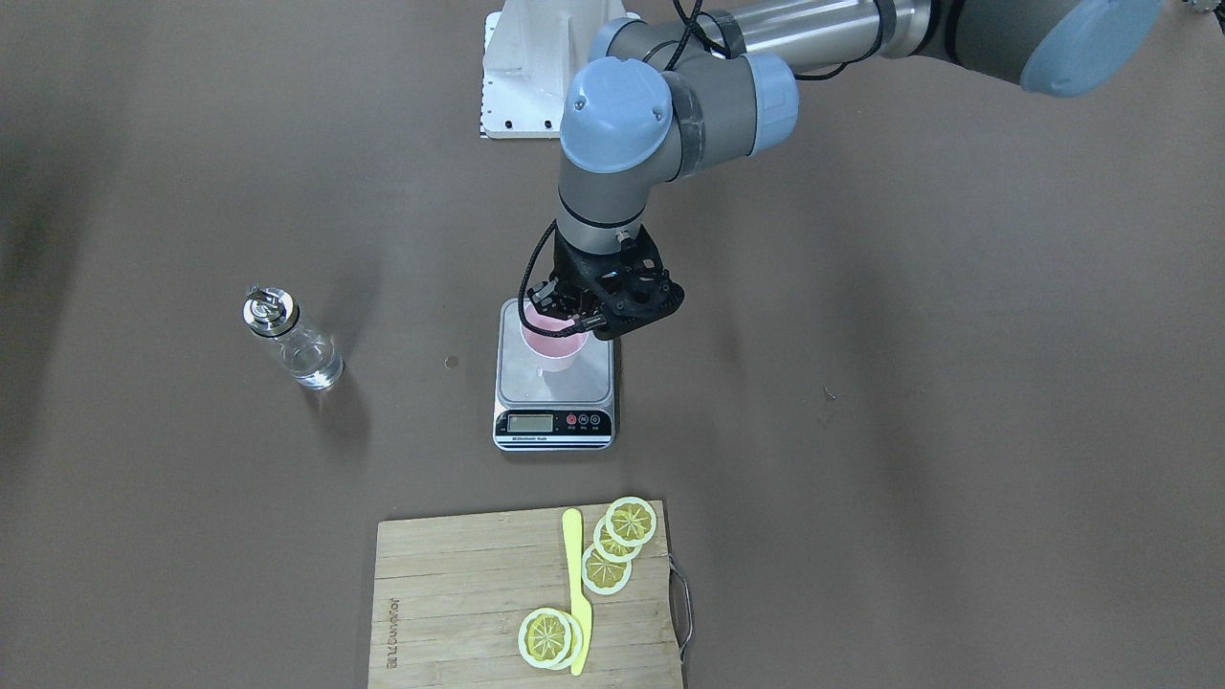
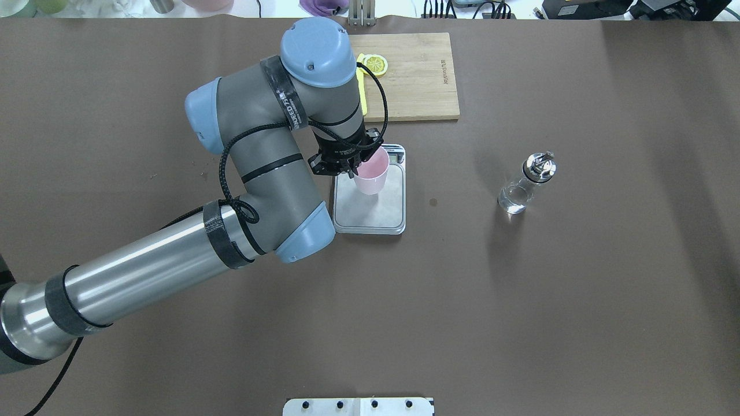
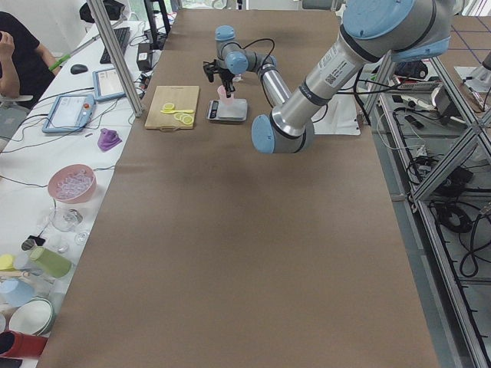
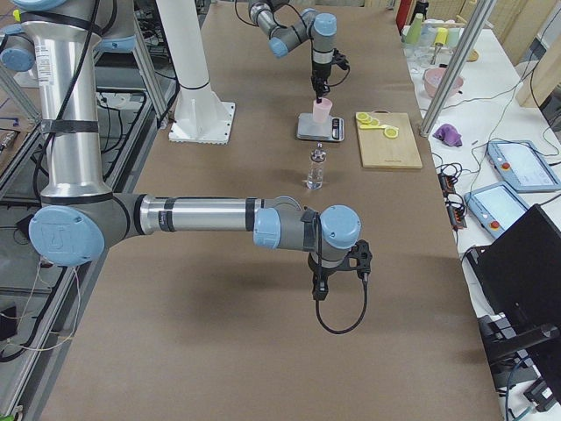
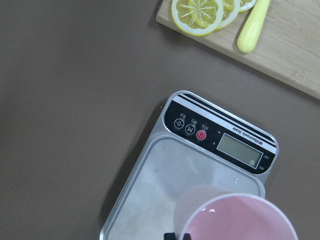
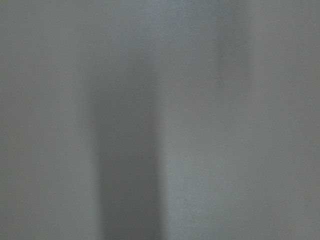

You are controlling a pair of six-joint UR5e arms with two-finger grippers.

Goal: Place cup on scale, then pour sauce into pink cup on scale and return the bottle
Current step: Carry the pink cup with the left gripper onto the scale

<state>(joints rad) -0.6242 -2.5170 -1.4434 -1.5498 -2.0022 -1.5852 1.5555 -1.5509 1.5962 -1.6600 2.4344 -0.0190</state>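
At the table (image 1: 909, 498) edge nearest the front cam, board (image 1: 459, 593) w/ lemon slices (image 1: 547, 636); behind it the scale (image 1: 579, 383) — cup (image 1: 552, 346) upright over its platform, left gripper (image 1: 582, 323) clamped on its rim. Bottle (image 1: 292, 337) stands well apart. Right gripper (image 4: 320, 289) — empty; can't tell if it's open or closed.

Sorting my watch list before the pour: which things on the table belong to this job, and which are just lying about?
Job: cup, at the left gripper; scale; bottle.
Lying about: cutting board; lemon slices; yellow knife.
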